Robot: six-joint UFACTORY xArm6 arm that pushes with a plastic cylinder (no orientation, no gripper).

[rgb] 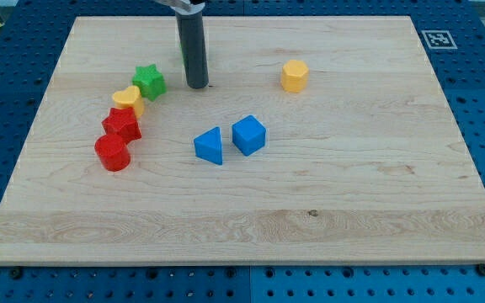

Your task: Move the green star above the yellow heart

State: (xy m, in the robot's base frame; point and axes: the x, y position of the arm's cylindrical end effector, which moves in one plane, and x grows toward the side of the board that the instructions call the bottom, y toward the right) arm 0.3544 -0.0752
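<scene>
My tip (196,86), the lower end of a straight dark rod, rests on the pale wooden board (352,210) just to the view's right of the small green star-shaped plastic block (149,81), apart from it by a narrow gap. There are no jaws on this arm, so nothing is grasped or held; the rod can only push.

The green star sits in the board's upper left part, touching or nearly touching the upper right of the small yellow heart-shaped block (128,98). It looks already close to its goal (arguably up and a little to the right of the heart, not squarely above). To finish well, I judge that the tip should meet the star's right flank low and centred and nudge it slightly toward the view's left, gently, so that it slides without spinning and does not drive the heart into the red star-like block (122,124) below it. A short push is safer than a long one.

The green star is bright green, with blunt lobes and a flat top, lying flat.

A red cylinder (112,153), a blue wedge-shaped block (210,146), a blue cube (248,135) and a yellow hexagonal block (294,76) lie elsewhere, well clear.
</scene>
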